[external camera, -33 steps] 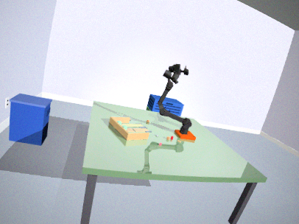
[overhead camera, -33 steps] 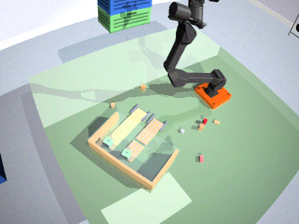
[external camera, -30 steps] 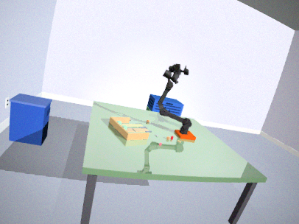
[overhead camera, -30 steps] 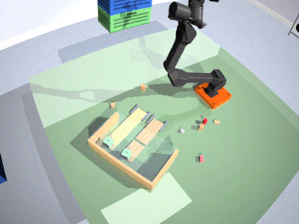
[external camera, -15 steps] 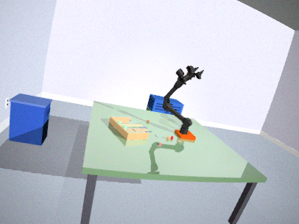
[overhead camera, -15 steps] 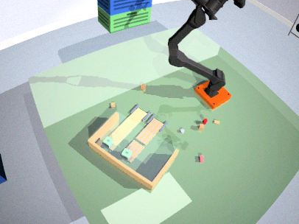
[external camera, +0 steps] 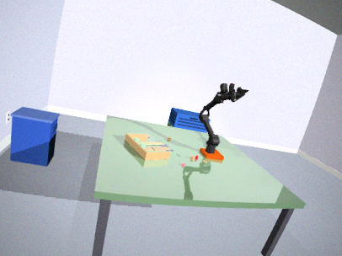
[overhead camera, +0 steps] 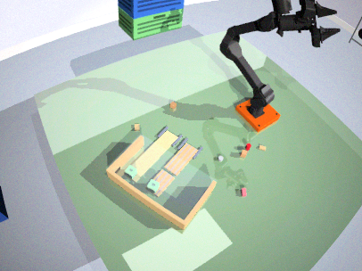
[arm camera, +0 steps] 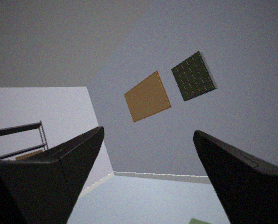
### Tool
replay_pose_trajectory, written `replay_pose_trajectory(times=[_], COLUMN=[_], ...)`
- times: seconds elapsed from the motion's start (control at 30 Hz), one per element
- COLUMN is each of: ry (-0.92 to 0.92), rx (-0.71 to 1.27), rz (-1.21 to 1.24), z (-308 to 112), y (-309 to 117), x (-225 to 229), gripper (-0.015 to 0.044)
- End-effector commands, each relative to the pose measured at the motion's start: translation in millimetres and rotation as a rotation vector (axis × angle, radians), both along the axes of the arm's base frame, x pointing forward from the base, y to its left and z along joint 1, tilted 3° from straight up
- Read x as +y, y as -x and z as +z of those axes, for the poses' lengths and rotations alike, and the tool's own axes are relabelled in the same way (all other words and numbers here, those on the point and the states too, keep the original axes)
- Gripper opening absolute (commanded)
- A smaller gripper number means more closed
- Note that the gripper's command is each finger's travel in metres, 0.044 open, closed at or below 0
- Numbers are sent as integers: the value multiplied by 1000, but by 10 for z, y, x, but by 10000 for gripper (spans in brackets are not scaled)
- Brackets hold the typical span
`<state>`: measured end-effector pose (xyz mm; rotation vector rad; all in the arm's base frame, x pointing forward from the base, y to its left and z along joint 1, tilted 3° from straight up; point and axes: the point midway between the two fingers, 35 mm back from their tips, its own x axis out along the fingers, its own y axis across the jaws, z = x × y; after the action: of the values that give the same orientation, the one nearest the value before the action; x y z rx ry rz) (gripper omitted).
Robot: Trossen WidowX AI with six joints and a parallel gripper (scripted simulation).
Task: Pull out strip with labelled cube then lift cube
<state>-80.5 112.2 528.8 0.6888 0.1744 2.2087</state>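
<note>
A pale yellow strip [overhead camera: 156, 151] looks in one piece; a mint cube [overhead camera: 130, 171] sits at its far end from the arm. Beside it, a grooved orange-tan strip shows a gap between its longer part [overhead camera: 182, 159] and its shorter part [overhead camera: 165, 182]; another mint cube [overhead camera: 153, 185] sits there. Both cubes show small marks, too small to read. Dark grey bars flank the strips' near ends. A three-sided wooden wall [overhead camera: 147, 199] [external camera: 157, 155] surrounds the cube ends. My gripper [overhead camera: 337, 21] [external camera: 247, 91] [arm camera: 148, 132] is open and empty, high up, pointing away from the strips.
Small loose pieces lie about: an orange cube [overhead camera: 173, 105], a tan one [overhead camera: 136, 127], a white one [overhead camera: 220, 158], a red one [overhead camera: 248, 146] and a pink one [overhead camera: 243, 192]. The arm stands on an orange base [overhead camera: 267, 118]. Stacked blue and green crates stand behind the table.
</note>
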Motion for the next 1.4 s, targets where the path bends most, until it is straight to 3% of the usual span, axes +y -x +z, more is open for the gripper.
replay_pose_trajectory(times=[0.0, 0.2, 0.4, 0.6, 0.83, 1.1, 1.37], ry=[93, 238, 411, 615, 894, 1227, 1235], rx=[-46, -96, -125, -127, -81, 39, 43], rz=[-257, -614, -953, -1268, -1590, -1851, -1856], z=[-285, -726, -1226, -1767, -2427, -3118, -3133], y=[-298, -970, -1797, -2617, -3358, -3693, -3695], x=[516, 991, 1123, 883, 194, -816, -840], gripper=[400, 400, 400, 400, 400, 400, 400])
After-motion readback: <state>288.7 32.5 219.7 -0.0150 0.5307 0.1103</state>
